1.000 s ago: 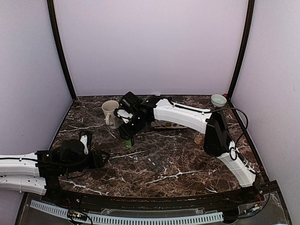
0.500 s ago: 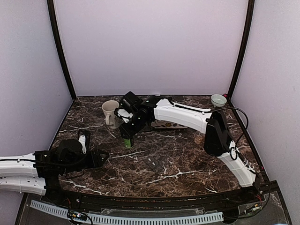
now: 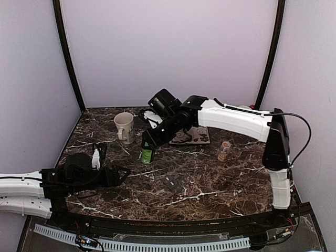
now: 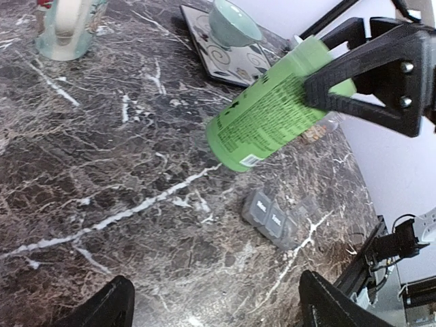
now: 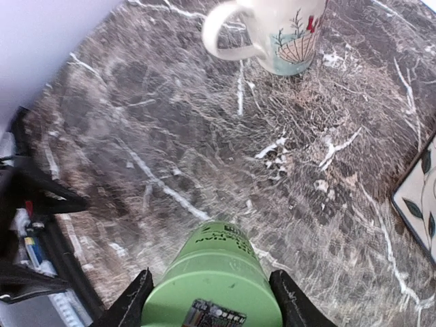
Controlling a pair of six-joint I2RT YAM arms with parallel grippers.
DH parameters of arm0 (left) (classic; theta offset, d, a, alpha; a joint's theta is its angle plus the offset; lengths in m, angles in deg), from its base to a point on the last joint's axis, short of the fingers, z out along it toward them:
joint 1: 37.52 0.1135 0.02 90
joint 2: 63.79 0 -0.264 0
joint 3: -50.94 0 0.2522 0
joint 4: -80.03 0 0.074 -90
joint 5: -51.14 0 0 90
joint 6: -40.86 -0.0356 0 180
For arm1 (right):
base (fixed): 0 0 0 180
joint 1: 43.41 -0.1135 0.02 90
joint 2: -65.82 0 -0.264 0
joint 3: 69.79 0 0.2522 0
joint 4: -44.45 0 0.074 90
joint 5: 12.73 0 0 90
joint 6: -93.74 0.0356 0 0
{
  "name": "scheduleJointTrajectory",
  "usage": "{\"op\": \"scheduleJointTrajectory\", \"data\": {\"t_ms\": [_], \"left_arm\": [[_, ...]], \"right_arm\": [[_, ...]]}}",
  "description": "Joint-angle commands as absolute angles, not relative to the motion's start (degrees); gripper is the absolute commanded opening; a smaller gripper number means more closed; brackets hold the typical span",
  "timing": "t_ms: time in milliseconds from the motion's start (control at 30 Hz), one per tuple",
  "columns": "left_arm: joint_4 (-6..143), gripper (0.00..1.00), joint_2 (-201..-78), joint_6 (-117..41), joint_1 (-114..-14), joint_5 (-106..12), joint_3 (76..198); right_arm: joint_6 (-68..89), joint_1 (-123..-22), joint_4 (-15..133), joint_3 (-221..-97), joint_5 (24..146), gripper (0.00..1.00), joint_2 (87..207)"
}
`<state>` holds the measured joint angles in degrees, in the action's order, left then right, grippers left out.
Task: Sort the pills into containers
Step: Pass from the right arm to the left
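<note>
1. You are at the fetching step. The right gripper [image 5: 212, 301] is clamped on the green bottle [image 4: 269, 116], a finger on each side of its upper end, and holds it tilted just above the marble table [image 3: 210, 178].
2. No pills show loose anywhere. You cannot tell whether they are in this bottle.
3. The containers [image 3: 172, 182], a dark grey strip of 3 cells with lids shut, lie near the table's middle, apart from the bottle.
4. Your left gripper [image 4: 218, 308] is spread wide and empty, low over the table, facing the bottle.
5. Next you probably need a second grip on the bottle so that it can be opened, so line up the left fingers squarely first.
</note>
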<state>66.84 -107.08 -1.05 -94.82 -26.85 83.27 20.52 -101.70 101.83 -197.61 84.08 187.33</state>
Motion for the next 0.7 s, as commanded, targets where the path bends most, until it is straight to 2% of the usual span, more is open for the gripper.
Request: {"op": "scheduleJointTrajectory", "data": {"t_ms": [0, 300, 467, 667], "left_arm": [[74.1, 0.88, -108.6, -4.3, -94.4, -33.3, 85.2], [85.6, 0.96, -111.1, -6.0, -93.9, -44.4, 88.0], [91.8, 0.96, -113.1, -4.2, -93.6, -47.8, 89.6], [97.5, 0.96, -120.4, -2.4, -93.6, -50.6, 93.0]], "right_arm": [[28.2, -101.7, 92.4, -189.3, 88.0, 0.37, 176.4], [41.0, -102.7, 80.4, -168.2, 90.6, 0.35, 157.8], [45.6, -103.0, 75.0, -160.2, 90.5, 0.34, 148.6], [46.1, -102.6, 74.6, -156.2, 92.1, 0.33, 142.8]]}}
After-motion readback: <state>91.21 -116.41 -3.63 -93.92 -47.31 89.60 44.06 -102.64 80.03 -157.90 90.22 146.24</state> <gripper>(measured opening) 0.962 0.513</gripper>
